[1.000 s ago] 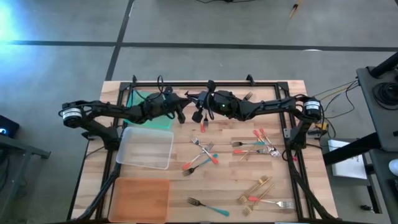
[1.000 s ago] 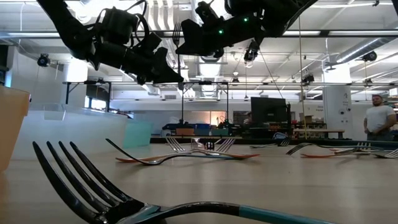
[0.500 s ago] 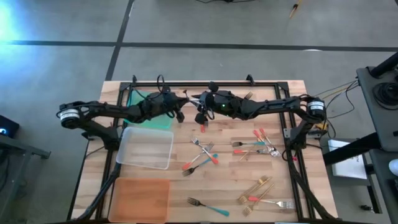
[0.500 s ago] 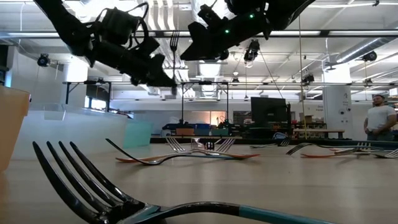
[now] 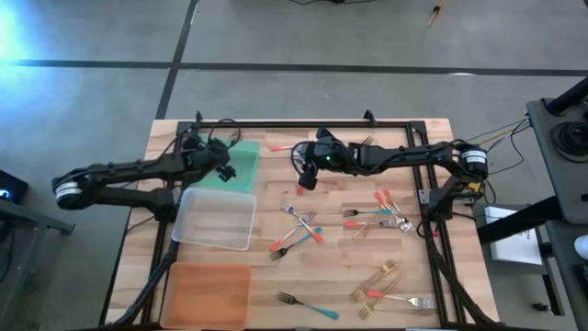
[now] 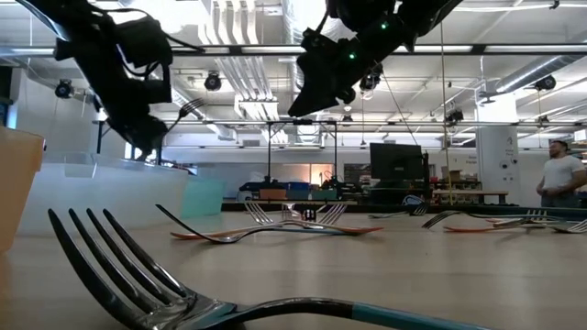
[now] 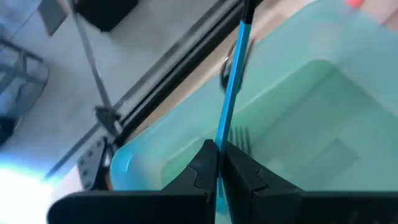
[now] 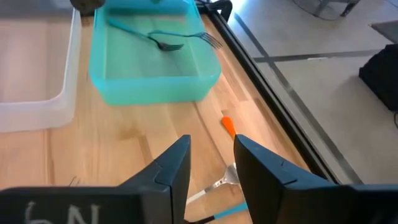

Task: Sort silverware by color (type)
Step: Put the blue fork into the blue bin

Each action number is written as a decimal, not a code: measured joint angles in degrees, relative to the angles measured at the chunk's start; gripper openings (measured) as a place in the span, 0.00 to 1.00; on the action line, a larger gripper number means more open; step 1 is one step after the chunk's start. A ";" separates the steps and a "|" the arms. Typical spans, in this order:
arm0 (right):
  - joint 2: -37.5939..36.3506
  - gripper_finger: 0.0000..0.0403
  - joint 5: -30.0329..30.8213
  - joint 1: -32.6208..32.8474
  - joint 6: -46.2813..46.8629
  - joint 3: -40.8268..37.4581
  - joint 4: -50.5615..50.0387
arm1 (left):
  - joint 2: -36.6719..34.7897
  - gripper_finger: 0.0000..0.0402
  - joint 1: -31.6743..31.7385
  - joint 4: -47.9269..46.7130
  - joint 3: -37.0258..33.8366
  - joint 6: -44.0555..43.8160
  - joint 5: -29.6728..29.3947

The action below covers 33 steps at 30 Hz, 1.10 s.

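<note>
Green tray (image 8: 149,87) at far-left corner of tabletop (image 5: 340,267): at least one teal-handled fork (image 8: 144,36) already inside, second set of tines beside it, count unclear. Clear tray (image 5: 218,218) just in front of green one, looks empty. Orange tray (image 5: 208,294) at near-left edge, nothing visible in it.

Left gripper (image 7: 218,163) over green tray, fingers fully closed on blue-handled fork (image 7: 231,81), tines end sticking straight out past fingertips, handle end between fingers. Blurred in wrist view.

Right gripper (image 8: 211,165) hanging above bare wood just right of green tray, fingers parted, nothing held. Red-handled fork (image 8: 225,149) on tabletop directly beyond its fingers, tines partly cut off behind a finger.

Rest of silverware loose on tabletop: crossed cluster of red and teal forks (image 5: 299,228) at centre, red/teal group (image 5: 378,213) toward right side, gold forks (image 5: 381,276) near front right with another red-handled one, lone teal fork (image 5: 308,304) at front centre. One more gold piece (image 5: 367,142) by far rail, half hidden by right arm. All slim, metal tines, coloured handles or all gold.

Low view: teal fork (image 6: 183,298) fills foreground, out of focus; far forks too small to sort by colour. Person (image 6: 559,174) standing in background, right edge.
</note>
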 joint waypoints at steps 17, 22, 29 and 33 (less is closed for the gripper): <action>0.11 0.25 0.02 0.00 2.89 -0.54 -0.82 | 12.07 0.00 0.33 -1.49 -0.74 -3.77 -1.19; 0.11 0.23 0.02 0.00 3.78 -0.54 -1.90 | 15.88 0.00 0.31 -1.57 0.06 -4.38 -2.90; 0.14 0.23 0.02 0.00 4.33 -0.56 -2.99 | 16.56 0.05 0.33 -2.14 0.06 -5.45 -5.46; 0.15 0.25 0.02 0.00 4.31 -0.56 -2.99 | 15.29 0.10 0.33 -2.23 0.06 -5.43 -5.46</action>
